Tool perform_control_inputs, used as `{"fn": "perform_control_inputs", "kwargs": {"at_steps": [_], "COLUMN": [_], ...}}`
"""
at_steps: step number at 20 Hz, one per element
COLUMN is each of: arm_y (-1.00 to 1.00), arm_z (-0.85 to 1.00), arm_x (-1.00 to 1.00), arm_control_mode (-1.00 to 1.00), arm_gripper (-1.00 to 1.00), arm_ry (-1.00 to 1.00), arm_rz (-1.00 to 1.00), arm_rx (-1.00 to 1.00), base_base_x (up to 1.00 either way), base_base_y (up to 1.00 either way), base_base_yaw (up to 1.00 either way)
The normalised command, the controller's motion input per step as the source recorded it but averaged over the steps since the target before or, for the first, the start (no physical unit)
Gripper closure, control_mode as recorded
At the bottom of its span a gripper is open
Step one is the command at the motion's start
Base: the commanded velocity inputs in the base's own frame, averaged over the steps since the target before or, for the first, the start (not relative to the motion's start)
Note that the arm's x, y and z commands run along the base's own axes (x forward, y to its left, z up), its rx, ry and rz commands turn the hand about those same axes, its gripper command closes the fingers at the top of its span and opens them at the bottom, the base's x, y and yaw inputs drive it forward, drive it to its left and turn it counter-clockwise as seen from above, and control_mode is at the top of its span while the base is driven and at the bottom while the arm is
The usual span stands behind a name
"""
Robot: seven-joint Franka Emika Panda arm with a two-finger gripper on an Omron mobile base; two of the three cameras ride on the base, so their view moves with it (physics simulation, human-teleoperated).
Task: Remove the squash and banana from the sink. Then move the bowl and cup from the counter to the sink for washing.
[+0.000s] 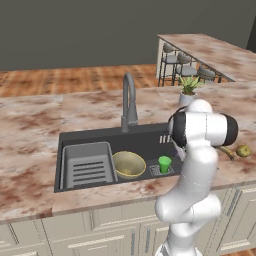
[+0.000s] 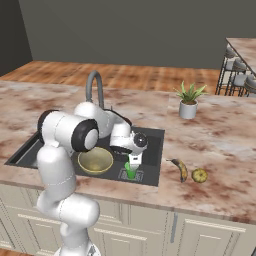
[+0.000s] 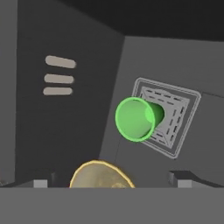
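Sink (image 1: 70,140) holds a ribbed tray (image 1: 87,165) at its left end, then the bowl (image 1: 128,164), then the cup (image 1: 164,164) upright on the drain. Gripper (image 2: 133,161) above the cup, fingers spread, grasping nothing. Banana (image 2: 181,169) and squash (image 2: 199,174) lie on the counter (image 2: 220,145) near its front edge.

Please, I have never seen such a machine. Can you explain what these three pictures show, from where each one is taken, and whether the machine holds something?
This is a white robot arm in a simulated kitchen. Two pictures come from cameras behind it, left and right; the third looks along its claw. The dark grey rectangular sink holds a wide olive-yellow bowl and a small bright green cup, standing on the drain. On the marble counter, right of the sink, lie a curved yellow-brown banana and a small round yellow-olive squash. The claw hangs open just above the cup and holds nothing.
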Motion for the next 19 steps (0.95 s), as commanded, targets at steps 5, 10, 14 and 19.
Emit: {"fn": "perform_control_inputs", "kwargs": {"at_steps": [5,10,14,19], "arm_y": [-0.02,-0.03,-0.02,-0.06], "arm_z": [0.45,0.46,0.46,0.45], "arm_x": [-0.21,-0.21,-0.21,-0.23], "arm_control_mode": [-1.00,-1.00,-1.00,-1.00], "arm_gripper": [-1.00,-1.00,-1.00,-1.00], "arm_ry": [0.00,0.00,0.00,0.00], "arm_rz": [0.00,0.00,0.00,0.00], "arm_rx": [-0.02,-0.01,-0.02,-0.05], "base_base_x": [0.00,0.00,0.00,0.00], "base_base_y": [0.00,0.00,0.00,0.00], "base_base_yaw": [0.00,0.00,0.00,0.00]}}
